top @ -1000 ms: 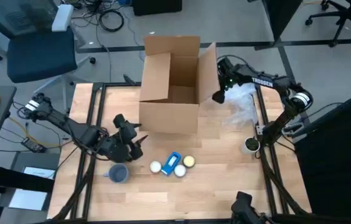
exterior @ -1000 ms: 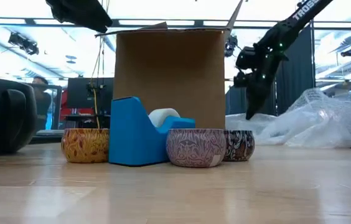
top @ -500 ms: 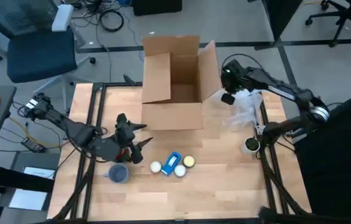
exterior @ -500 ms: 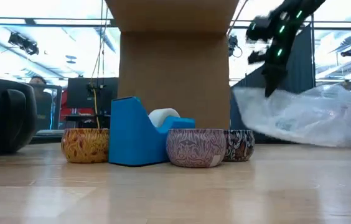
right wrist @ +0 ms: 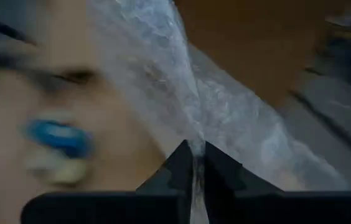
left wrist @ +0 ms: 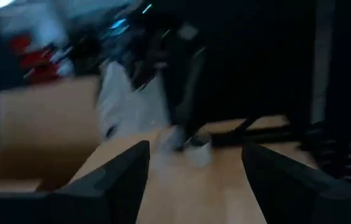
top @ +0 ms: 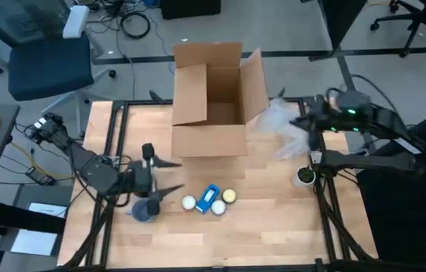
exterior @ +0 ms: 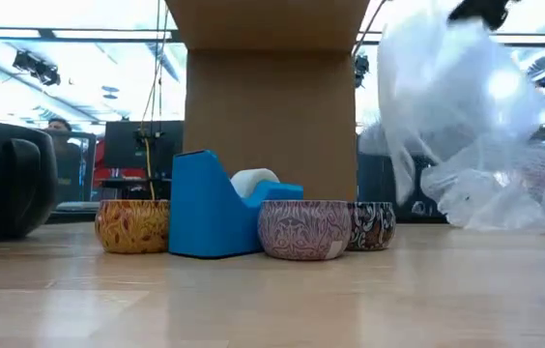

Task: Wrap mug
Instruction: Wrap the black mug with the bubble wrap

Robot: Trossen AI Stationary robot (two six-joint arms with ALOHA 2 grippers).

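Beside the brown cardboard box (top: 211, 102), my right gripper (right wrist: 194, 163) pinches clear crinkled bubble wrap (top: 285, 127); left gripper (top: 155, 175) spread, grey mug (top: 143, 211) unwrapped.

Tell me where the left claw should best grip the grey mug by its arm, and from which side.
Probably the mug's rim wall, coming straight down from above: it stands upright with its mouth open upward, near the table's left edge. The left claw, open, is already right beside it. The right claw is shut on the bubble wrap.
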